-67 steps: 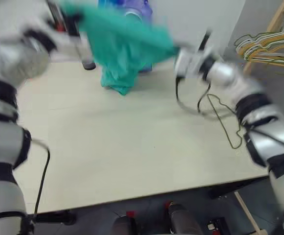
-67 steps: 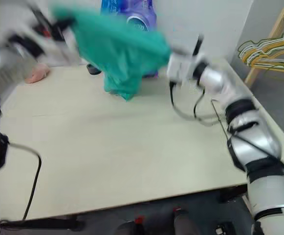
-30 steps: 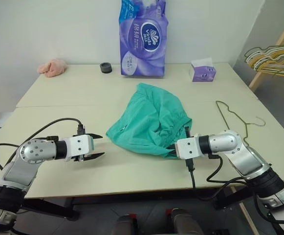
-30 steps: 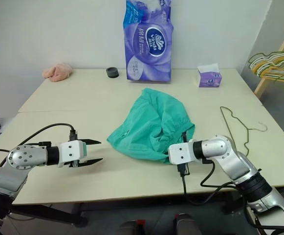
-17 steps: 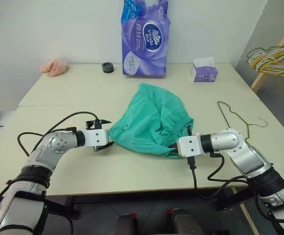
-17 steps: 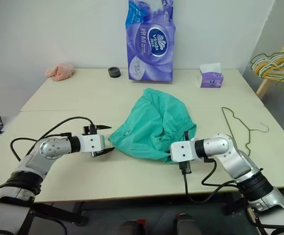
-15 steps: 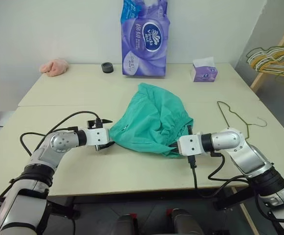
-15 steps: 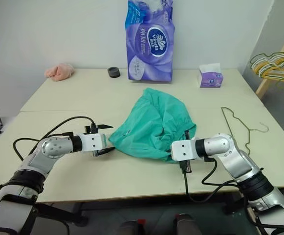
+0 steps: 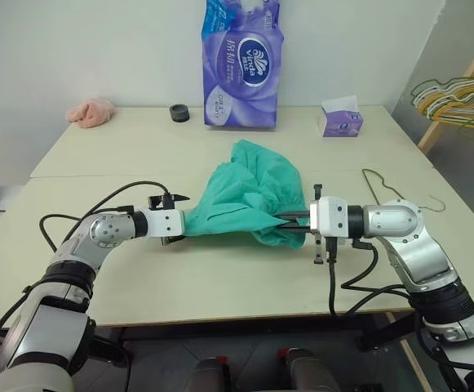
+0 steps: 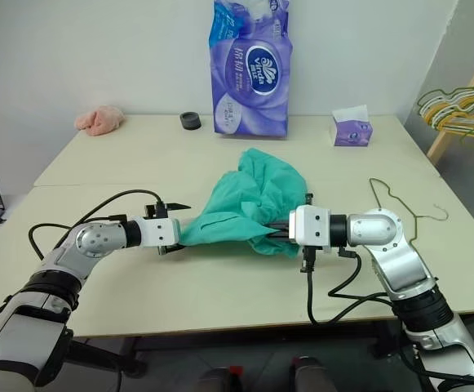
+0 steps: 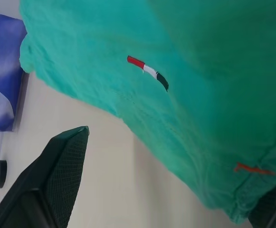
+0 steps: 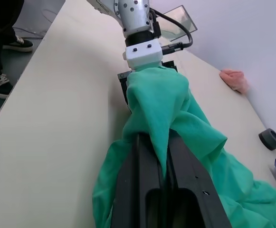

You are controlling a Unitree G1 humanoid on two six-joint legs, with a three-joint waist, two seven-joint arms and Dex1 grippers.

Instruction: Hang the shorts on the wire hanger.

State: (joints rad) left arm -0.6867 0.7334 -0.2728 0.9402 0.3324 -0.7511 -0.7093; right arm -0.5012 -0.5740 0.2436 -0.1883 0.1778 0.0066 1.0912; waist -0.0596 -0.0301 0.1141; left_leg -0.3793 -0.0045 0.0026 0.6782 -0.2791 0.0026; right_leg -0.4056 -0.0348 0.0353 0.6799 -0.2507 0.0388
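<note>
While pinched, shorts (image 9: 253,196) between right pincer (image 9: 290,223) and left pincer (image 9: 179,219)

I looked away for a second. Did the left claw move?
Yes. The left claw came down to the table by the shorts, and its open fingers now straddle their near edge.

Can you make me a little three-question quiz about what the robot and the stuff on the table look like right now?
1. True or false: the wire hanger lies on the table, apart from the shorts.
2. Which gripper is shut on the shorts? A) left gripper B) right gripper
3. Fill in: the purple pack stands at the table's ___ edge, by the wall.

Key: 1 true. 2 B; the left one's fingers stand apart at the cloth's edge. 3 far.
</note>
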